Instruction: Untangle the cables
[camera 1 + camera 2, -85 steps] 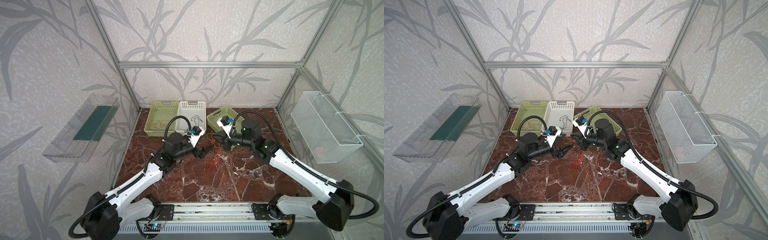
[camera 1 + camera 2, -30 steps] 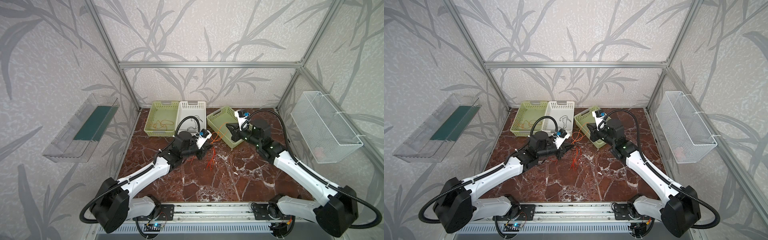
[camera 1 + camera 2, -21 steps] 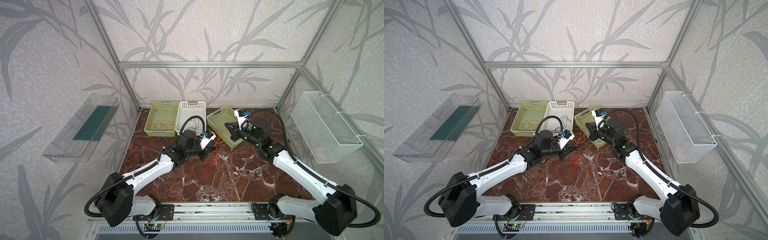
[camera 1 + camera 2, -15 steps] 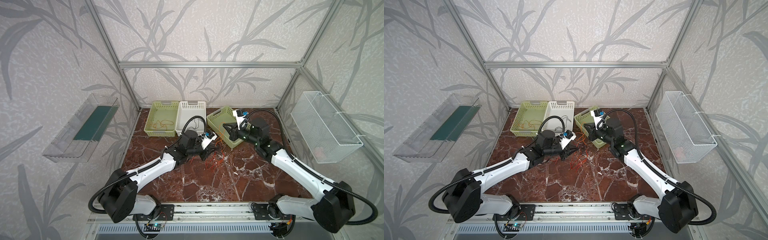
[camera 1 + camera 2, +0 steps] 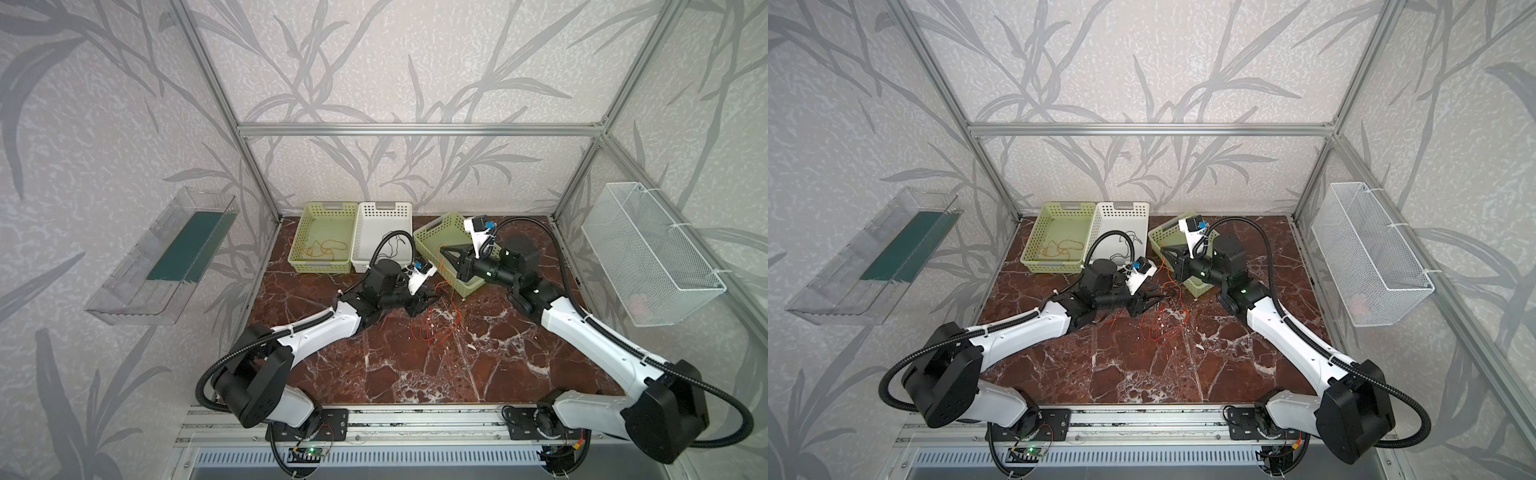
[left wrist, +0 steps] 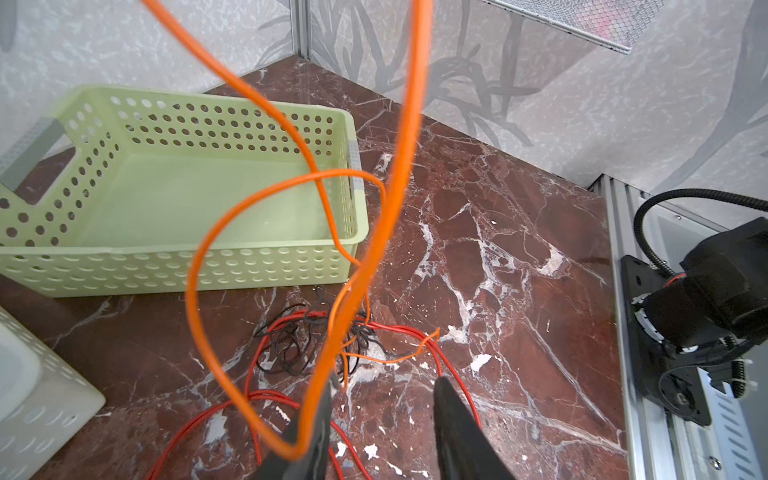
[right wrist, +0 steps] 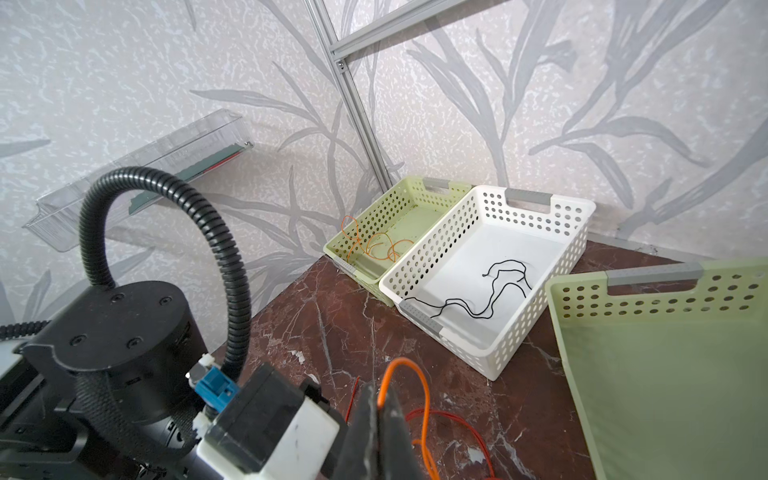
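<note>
Baskets stood at the back: a green basket (image 5: 324,245) holding a loose orange strand (image 5: 322,249), then a white basket (image 5: 382,232) with a black strand (image 7: 496,282). Right of them the left gripper (image 6: 386,382) hung low over the marble table (image 5: 415,374), jaws spread, above the cables (image 5: 436,328) tangled there in red, orange and black. The right gripper (image 7: 378,395), pressed together, pinched an orange cable (image 7: 422,386) by the tilted green basket (image 5: 453,253). That cable draped past one left finger (image 6: 322,432).
</note>
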`<state>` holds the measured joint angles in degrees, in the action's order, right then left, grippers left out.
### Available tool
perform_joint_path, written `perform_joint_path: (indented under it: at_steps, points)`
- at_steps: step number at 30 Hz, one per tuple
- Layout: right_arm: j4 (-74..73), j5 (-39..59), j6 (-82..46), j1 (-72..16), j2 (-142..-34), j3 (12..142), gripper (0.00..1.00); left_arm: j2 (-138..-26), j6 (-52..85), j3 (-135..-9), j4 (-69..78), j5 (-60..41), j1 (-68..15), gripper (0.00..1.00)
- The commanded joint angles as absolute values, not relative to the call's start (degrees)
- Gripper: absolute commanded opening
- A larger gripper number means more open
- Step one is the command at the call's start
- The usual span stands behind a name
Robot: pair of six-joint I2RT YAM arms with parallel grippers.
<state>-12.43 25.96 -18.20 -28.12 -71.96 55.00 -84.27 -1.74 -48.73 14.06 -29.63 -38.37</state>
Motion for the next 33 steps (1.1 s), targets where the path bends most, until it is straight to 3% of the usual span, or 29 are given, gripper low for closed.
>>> perform_joint_path:
  at_steps: [1,13,15,20,26,33]
  points:
    - [-14.2,27.3,-19.0,-28.0,-70.9,56.1,0.0,-85.3,-1.1,-49.1,17.9,-26.0,-38.8,0.43]
    - [-14.0,27.5,-19.3,-28.0,-70.3,56.6,0.0,-92.1,0.0,-48.4,28.8,-22.2,-38.9,0.45]
    - [-13.9,27.1,-19.3,-27.9,-70.3,56.6,0.0,-93.1,0.0,-49.2,28.9,-23.6,-39.0,0.4]
    - [-12.5,21.6,-17.8,-27.7,-69.2,55.5,0.0,-93.1,-0.7,-50.2,27.5,-28.0,-39.0,0.01]
    - [-11.1,19.0,-20.3,-21.4,-67.9,53.1,0.0,-84.8,-5.6,-49.7,14.6,-26.8,-39.0,0.0]
    - [-7.7,12.4,-14.6,-17.6,-66.9,47.5,0.04,-69.6,-9.8,-47.2,1.5,-26.5,-38.9,0.0]
